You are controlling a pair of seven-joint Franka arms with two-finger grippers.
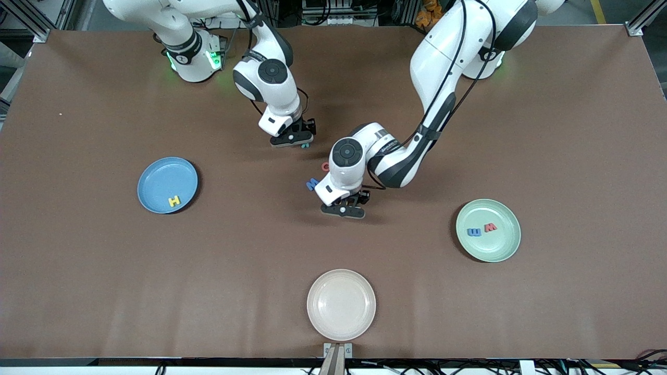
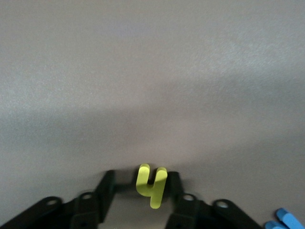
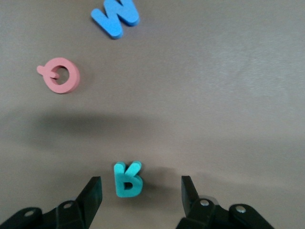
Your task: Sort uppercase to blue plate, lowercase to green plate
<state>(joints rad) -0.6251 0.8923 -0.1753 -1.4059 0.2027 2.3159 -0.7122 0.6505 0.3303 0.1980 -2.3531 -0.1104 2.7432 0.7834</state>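
Closing around the yellow h [image 2: 151, 185] at centre frame, the left gripper [image 1: 342, 210] is still partly open; the right gripper [image 1: 293, 139], jaws apart, straddles the teal R [image 3: 128, 180].

Yellow h [image 2: 151, 185] between left pincer's jaws

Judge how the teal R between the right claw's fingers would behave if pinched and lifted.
The teal R looks like thick cut foam, so probably very light and slightly squashy. It lies flat on the table between the open fingers of the right claw, so rolling seems unlikely. Being so small, it might twist if pinched off-centre.
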